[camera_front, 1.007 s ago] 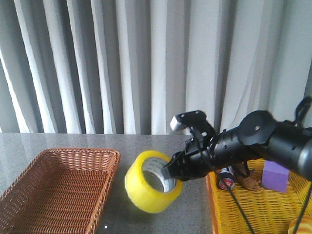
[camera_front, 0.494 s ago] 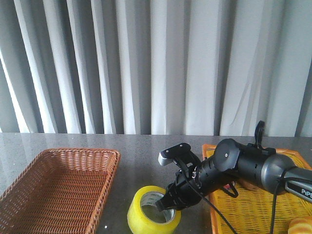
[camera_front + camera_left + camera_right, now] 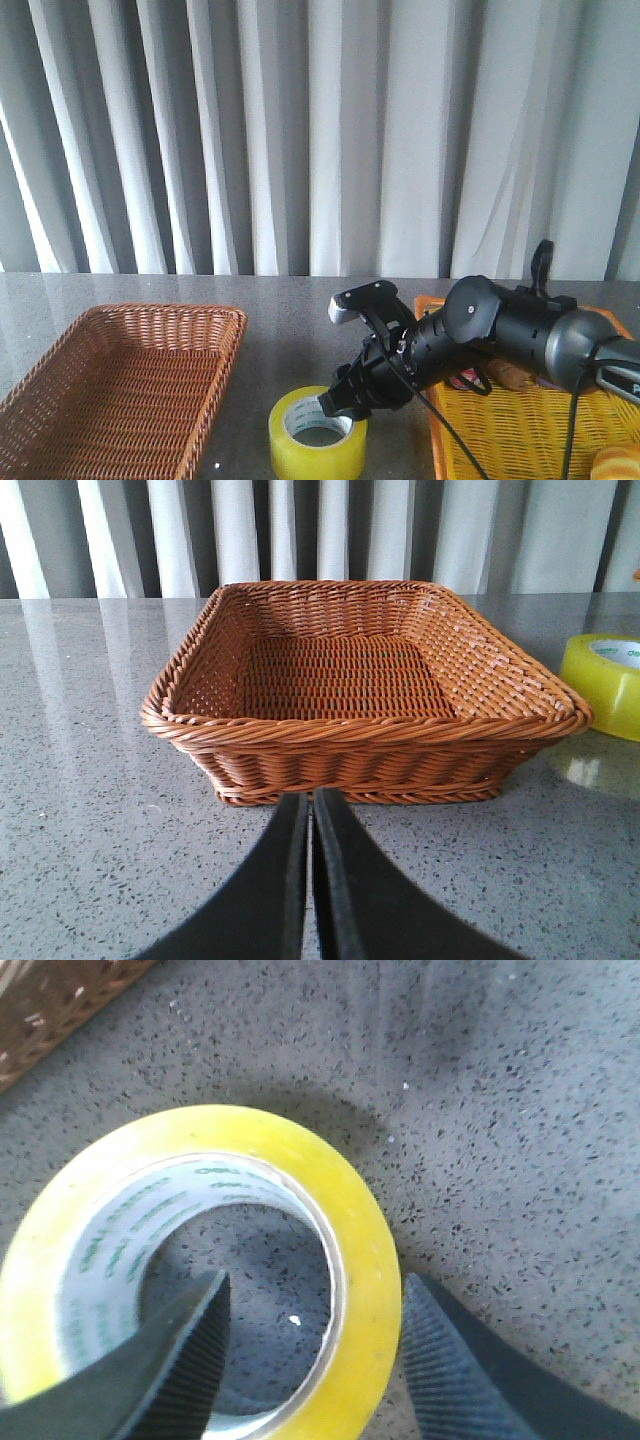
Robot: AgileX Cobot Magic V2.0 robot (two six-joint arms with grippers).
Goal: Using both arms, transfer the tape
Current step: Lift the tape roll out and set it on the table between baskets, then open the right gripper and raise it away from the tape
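A: Where is the tape (image 3: 316, 434) lying?
B: Flat on the counter (image 3: 290, 320), right of the wicker basket (image 3: 118, 385).
A: Gripper status?
B: Right gripper (image 3: 310, 1345) is straddling its wall, parted; left gripper (image 3: 310, 880) is sitting closed, empty.

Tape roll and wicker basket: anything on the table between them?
Nothing. Front view shows only bare grey table between the tape and the wicker basket; the left wrist view agrees.

Tape (image 3: 606, 683): cut by my left wrist view's edge. Yellow basket (image 3: 520, 435): cropped in front view, contents partly hidden behind my right arm (image 3: 500, 335).
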